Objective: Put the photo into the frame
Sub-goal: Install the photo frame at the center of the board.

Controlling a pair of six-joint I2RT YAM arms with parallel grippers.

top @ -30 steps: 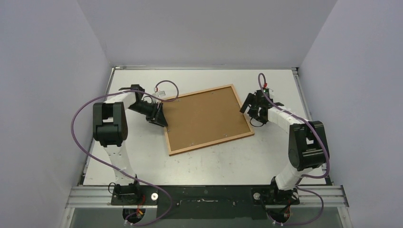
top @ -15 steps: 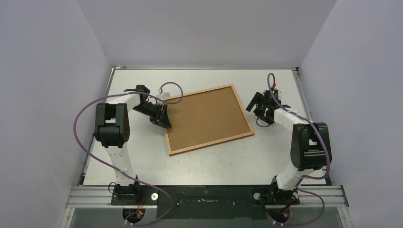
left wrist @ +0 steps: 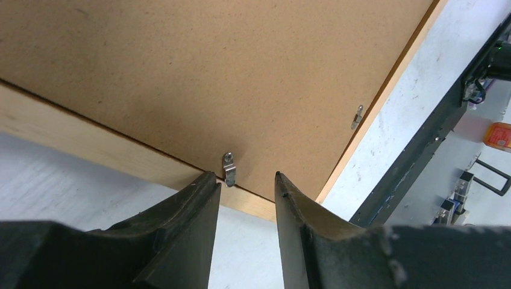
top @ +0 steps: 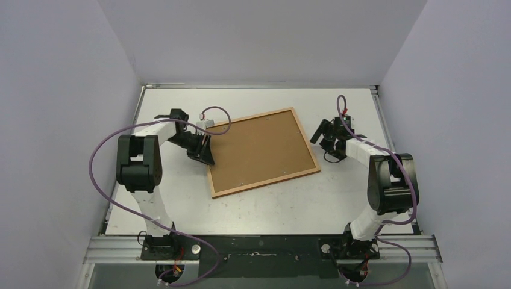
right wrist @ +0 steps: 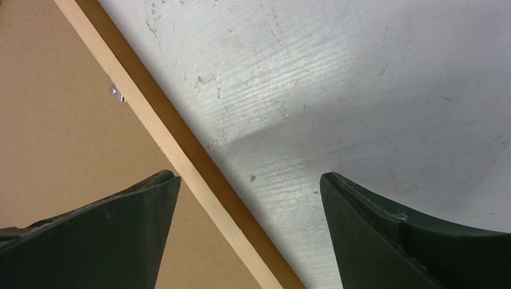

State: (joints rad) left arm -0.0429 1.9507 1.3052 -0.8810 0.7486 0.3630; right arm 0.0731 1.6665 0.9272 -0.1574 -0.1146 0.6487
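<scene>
The frame (left wrist: 60,128) is laid face down and slanted on the desk (right wrist: 361,90), with a brown fibreboard backing sheet (left wrist: 199,72) set into it. The left hand (left wrist: 244,176) is placed at its left rail, a little apart, and a small metal clip (left wrist: 229,168) is seen between the tips. The right hand (right wrist: 248,175) is held wide apart over the right rail, and nothing is gripped.

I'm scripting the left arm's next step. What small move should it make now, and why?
Probably ease the left gripper down onto the small metal clip and push it sideways. Its part-open jaws stand either side of that clip, which lies at the seam between the frame and the backing board. The right gripper hangs open over the opposite edge.
</scene>
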